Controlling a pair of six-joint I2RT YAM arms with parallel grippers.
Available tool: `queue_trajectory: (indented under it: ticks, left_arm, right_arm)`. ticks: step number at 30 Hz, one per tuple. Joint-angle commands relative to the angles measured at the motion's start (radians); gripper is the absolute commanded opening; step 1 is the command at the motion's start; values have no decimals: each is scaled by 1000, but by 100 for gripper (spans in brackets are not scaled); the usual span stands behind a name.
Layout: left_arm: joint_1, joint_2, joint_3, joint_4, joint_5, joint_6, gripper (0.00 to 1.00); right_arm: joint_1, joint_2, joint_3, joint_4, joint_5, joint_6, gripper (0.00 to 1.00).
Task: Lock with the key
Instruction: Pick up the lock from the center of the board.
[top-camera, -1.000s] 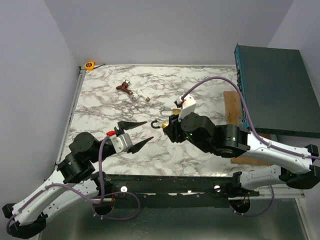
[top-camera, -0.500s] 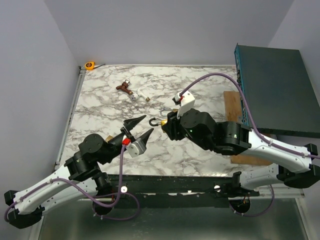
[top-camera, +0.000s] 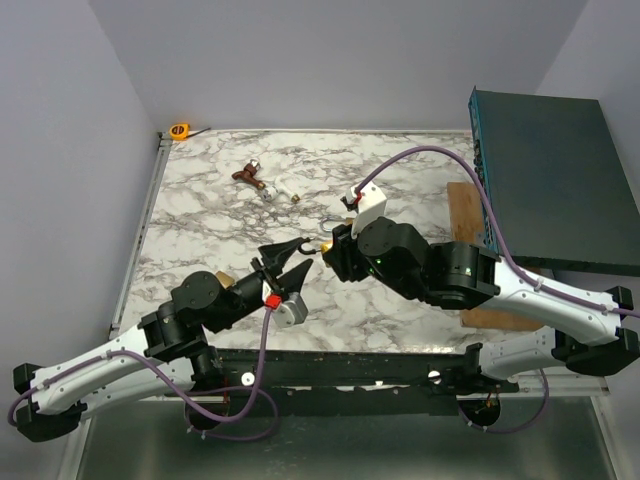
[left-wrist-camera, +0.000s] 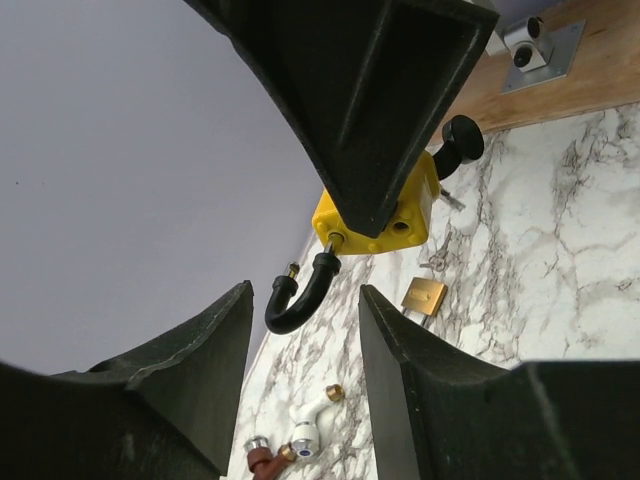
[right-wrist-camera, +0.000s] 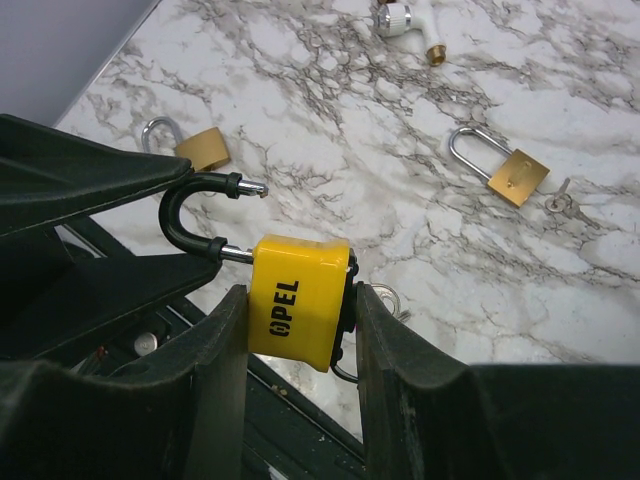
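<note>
Evidently the yellow padlock (left-wrist-camera: 385, 215), clamped by its flat sides in the right pincer (right-wrist-camera: 300, 330) above mid-desk, is dense, rigid and smooth-skinned. Its black shackle (left-wrist-camera: 305, 292) sits unlatched between the left pincer's (top-camera: 288, 250) spread jaws and is best pressed at the bend. The marble desk (top-camera: 200, 210) looks slick, with grey walls close on the left and far sides.

"What lay ahead of the right gripper (right-wrist-camera: 297, 300)?"
"A brass padlock (right-wrist-camera: 517, 178) on the marble table (right-wrist-camera: 560, 300), a white fitting (right-wrist-camera: 405, 18) beyond it."
"Anything else?"
"A second brass padlock (right-wrist-camera: 198, 148), off to the side."
</note>
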Motion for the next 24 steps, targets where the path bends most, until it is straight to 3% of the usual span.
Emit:
queue_trajectory:
  ticks: [1, 24]
  left_arm:
    - [-22, 4, -10, 30, -32, 38, 44]
    - [-49, 35, -23, 21, -66, 95, 28]
  right_arm:
    - [-1, -1, 41, 17, 1, -14, 11]
    - [-2, -13, 48, 1, -2, -15, 11]
